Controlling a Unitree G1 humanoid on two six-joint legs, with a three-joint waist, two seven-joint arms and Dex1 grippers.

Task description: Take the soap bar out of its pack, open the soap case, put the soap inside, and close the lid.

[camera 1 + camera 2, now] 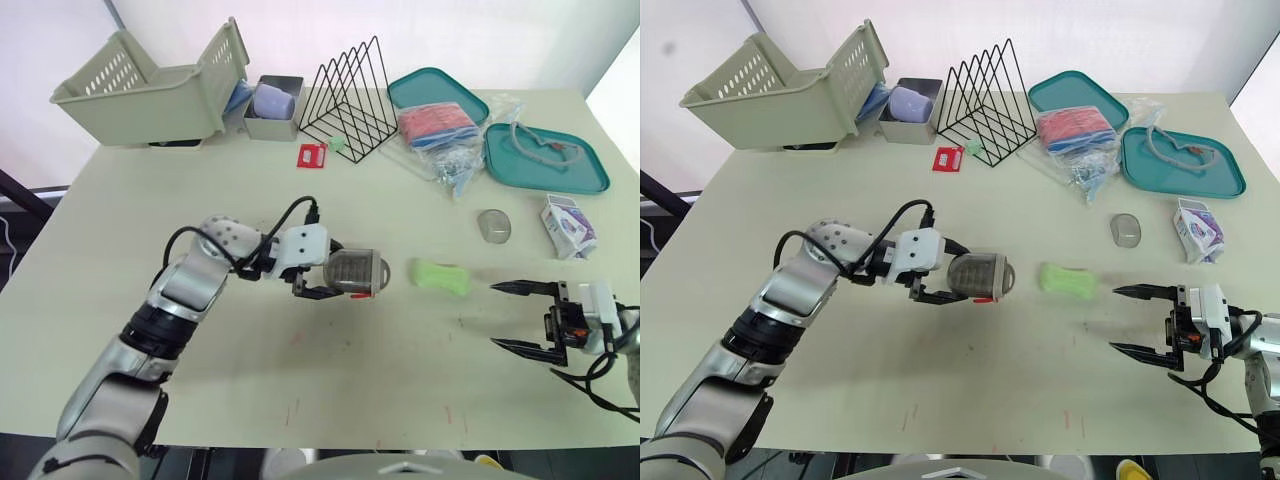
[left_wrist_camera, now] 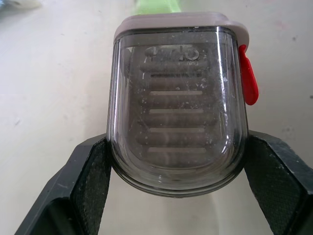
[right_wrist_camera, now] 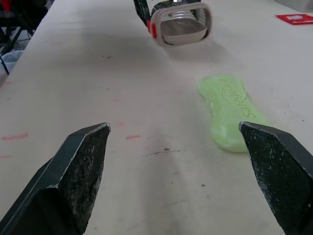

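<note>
Head eyes share the whole table (image 1: 400, 370) from above; both low wrist cameras catch the soap case (image 2: 178, 112).

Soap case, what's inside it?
Only a slotted tray shows through the clear soap case in the left claw. The soap lies outside on the table. Under the tray is hidden.

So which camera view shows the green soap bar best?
The right wrist view: the soap bar is close, its embossed lettering visible. Eye views show it small; the left wrist view, a green sliver behind the soap case.
</note>
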